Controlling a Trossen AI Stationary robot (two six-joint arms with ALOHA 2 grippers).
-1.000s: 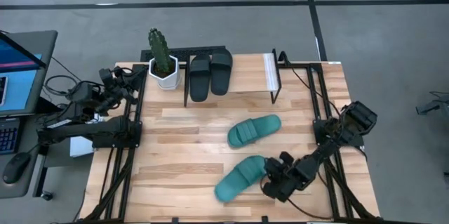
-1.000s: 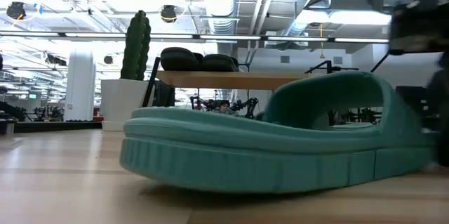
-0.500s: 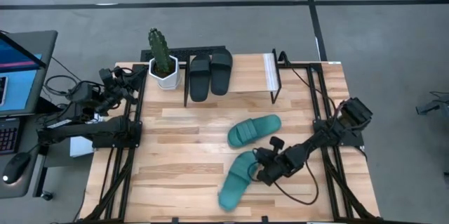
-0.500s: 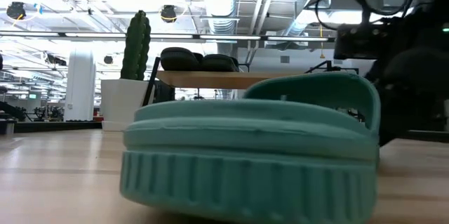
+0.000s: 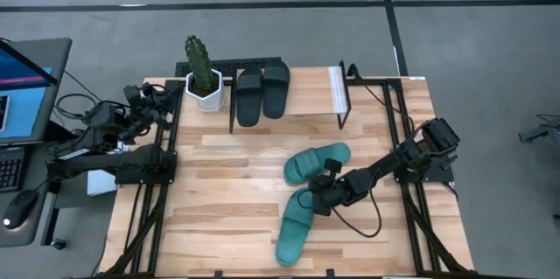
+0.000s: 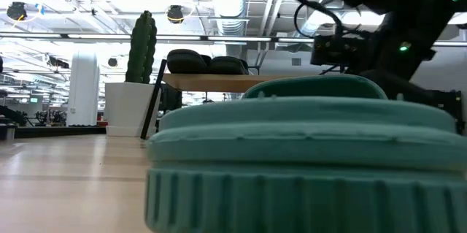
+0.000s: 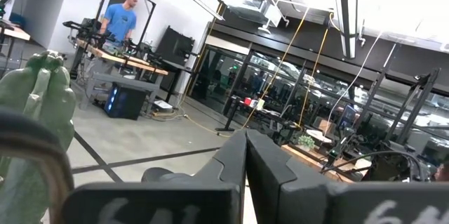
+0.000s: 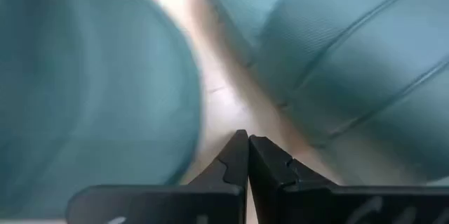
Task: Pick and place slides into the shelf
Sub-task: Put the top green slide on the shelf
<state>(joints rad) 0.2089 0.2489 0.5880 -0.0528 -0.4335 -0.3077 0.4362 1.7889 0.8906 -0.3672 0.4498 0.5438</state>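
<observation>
Light plank tabletop (image 5: pixel 227 200). 2 soft teal slides (image 5: pixel 316 163) lie mid-table; right gripper (image 5: pixel 320 197), fingers pressed together, sits between them. 2 black slides (image 5: pixel 262 89) on wooden shelf (image 5: pixel 336 87). Left gripper (image 5: pixel 138 97) fingers together, parked beside potted cactus (image 5: pixel 200 66).

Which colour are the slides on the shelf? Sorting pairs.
Black slides, best seen in the high view.

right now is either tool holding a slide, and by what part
Nothing is held. The right tool is shut on nothing, low between the two teal slides on the table. The left tool is shut too, parked off the table's left edge.
</observation>
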